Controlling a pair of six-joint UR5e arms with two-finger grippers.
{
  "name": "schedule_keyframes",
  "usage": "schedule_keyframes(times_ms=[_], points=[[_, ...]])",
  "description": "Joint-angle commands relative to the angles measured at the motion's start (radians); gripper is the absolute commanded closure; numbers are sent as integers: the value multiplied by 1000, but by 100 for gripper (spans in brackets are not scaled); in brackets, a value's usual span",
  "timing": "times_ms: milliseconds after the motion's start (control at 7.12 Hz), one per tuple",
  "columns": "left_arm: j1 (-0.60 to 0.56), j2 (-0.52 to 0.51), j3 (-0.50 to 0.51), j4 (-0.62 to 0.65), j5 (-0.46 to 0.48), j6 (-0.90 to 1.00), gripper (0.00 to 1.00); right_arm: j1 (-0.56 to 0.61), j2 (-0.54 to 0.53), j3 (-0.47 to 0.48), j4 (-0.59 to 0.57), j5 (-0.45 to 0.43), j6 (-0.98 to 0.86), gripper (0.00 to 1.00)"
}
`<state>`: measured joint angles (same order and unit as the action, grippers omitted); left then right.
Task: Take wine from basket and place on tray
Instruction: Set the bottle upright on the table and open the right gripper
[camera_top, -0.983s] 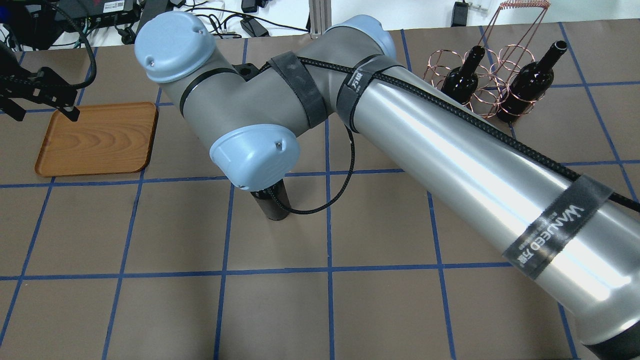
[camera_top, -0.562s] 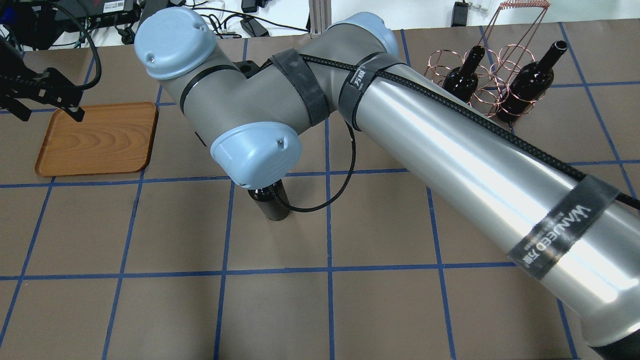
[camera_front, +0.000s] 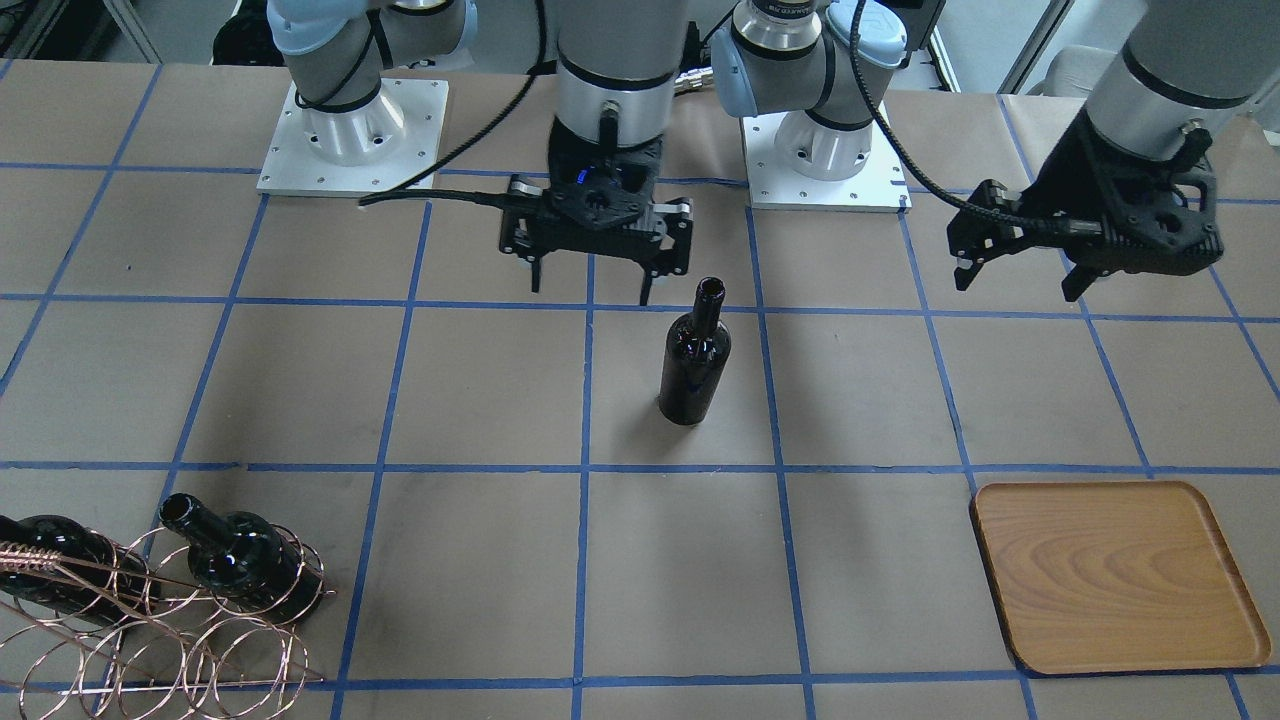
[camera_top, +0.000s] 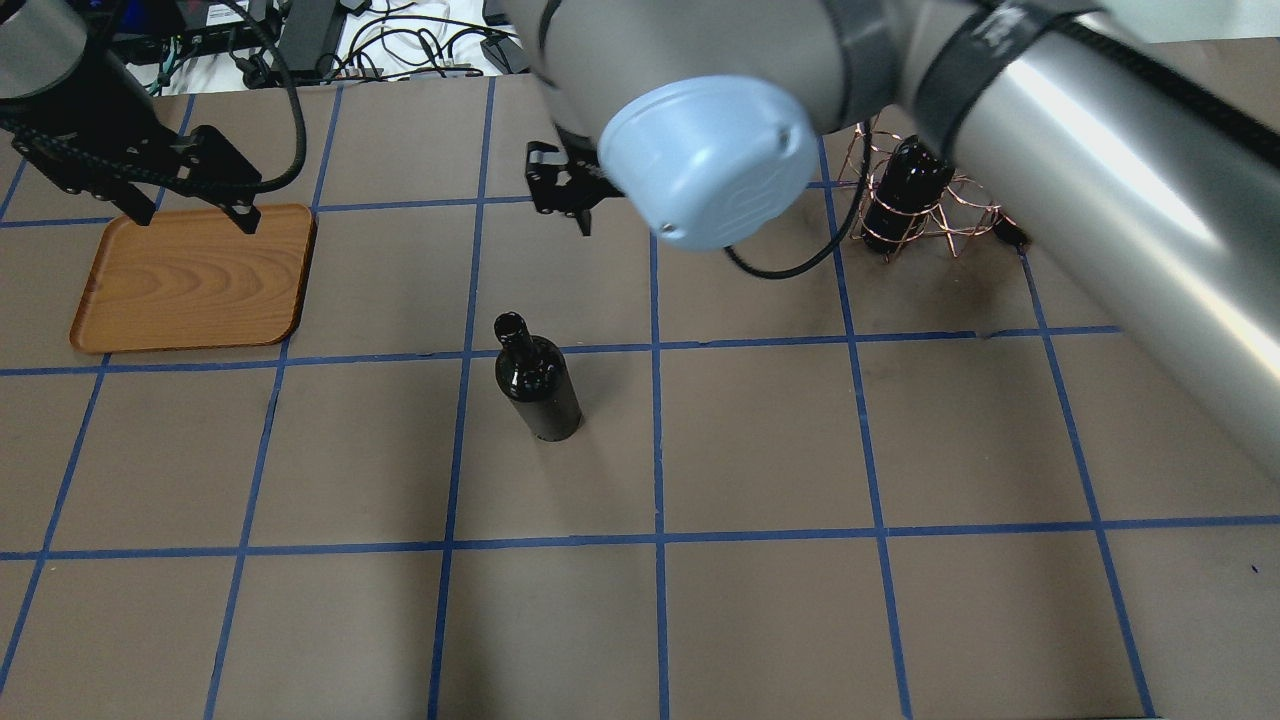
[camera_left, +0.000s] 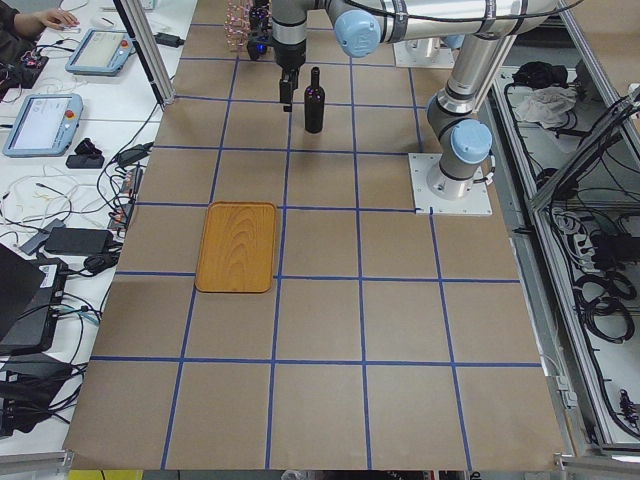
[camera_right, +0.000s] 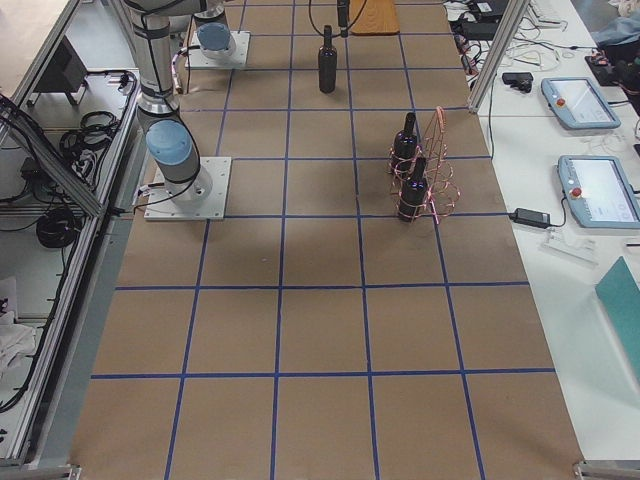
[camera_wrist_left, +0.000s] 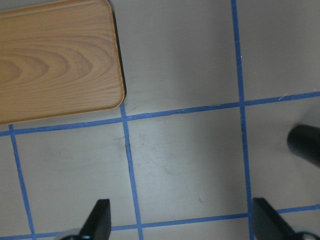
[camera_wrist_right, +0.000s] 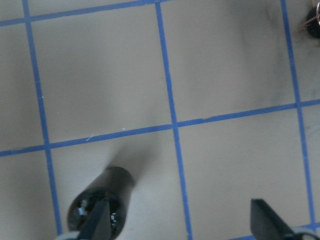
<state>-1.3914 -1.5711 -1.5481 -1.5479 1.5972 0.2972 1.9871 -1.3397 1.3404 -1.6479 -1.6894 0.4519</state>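
One black wine bottle (camera_front: 694, 365) stands upright on the table's middle, free of any grip; it also shows in the overhead view (camera_top: 537, 388). Two more bottles (camera_front: 250, 565) (camera_front: 60, 565) lie in the copper wire basket (camera_front: 170, 640). The wooden tray (camera_front: 1115, 575) is bare. My right gripper (camera_front: 595, 290) is open and empty, raised above the table beside the standing bottle, whose mouth shows low left in the right wrist view (camera_wrist_right: 100, 207). My left gripper (camera_front: 1015, 288) is open and empty, hovering off the tray, on my side of it.
My right arm's elbow and forearm (camera_top: 950, 110) cover the overhead view's top right and hide part of the basket (camera_top: 935, 205). The table is brown paper with blue tape lines. Cables and devices (camera_top: 400, 40) lie beyond its far edge.
My right arm has lifted and swung away, uncovering the bottle, which now stands alone on the table. My left gripper has shifted right, still clear of the tray, on my side of it.
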Motion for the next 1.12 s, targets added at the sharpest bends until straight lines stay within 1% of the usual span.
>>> schedule_keyframes(times_ms=[0, 140, 281, 421, 702, 843, 983], points=[[-133, -6, -1, 32, -2, -158, 0, -165, -108, 43, 89, 23, -215, 0], [-200, -9, -15, 46, 0, -232, 0, -256, -142, 45, 111, 61, -301, 0], [-256, -19, -17, 48, -2, -307, 0, -319, -168, 45, 125, 91, -344, 0], [-302, -38, -24, 49, -2, -320, 0, -323, -194, 52, 126, 93, -331, 0], [-374, -67, -96, 170, -5, -366, 0, -323, -248, 144, 111, 85, -334, 0], [-395, -81, -125, 220, -32, -380, 0, -332, -257, 170, 111, 85, -335, 0], [-406, -90, -132, 221, -39, -380, 0, -333, -265, 166, 102, 80, -344, 0]])
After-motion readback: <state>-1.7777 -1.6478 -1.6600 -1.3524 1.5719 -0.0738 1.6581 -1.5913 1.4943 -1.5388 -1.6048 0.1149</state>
